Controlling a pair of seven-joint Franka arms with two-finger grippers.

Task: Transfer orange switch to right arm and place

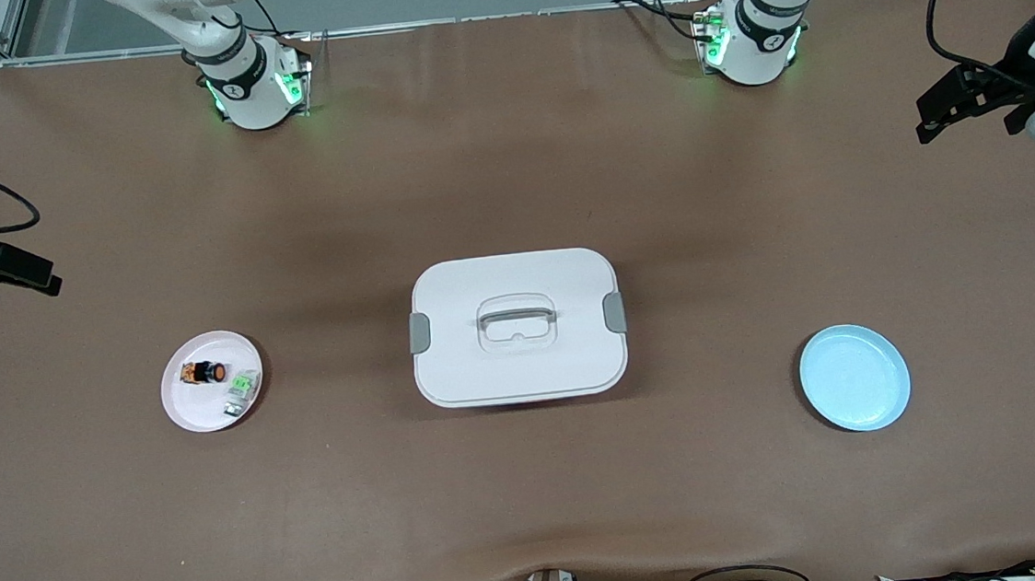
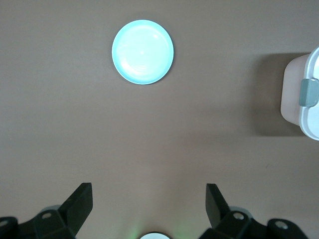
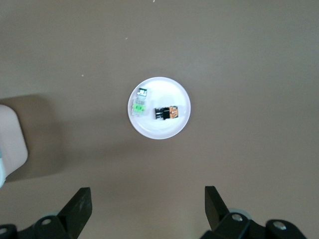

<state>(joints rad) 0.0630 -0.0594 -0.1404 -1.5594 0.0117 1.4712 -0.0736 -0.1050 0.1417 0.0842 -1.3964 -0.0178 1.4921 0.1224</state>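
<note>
Counting two switches, two plates

No text, label, brand name or number can be read anywhere in these views. A small dark emblem is seen on the white base collar of each arm, but its form cannot be made out as letters. Faint light lettering runs along the black bands of both bases, too small to be deciphered. No print is shown on the white lidded box, the pink plate or the blue plate. The orange switch and the green-and-white switch carry no marking that can be read.
</note>
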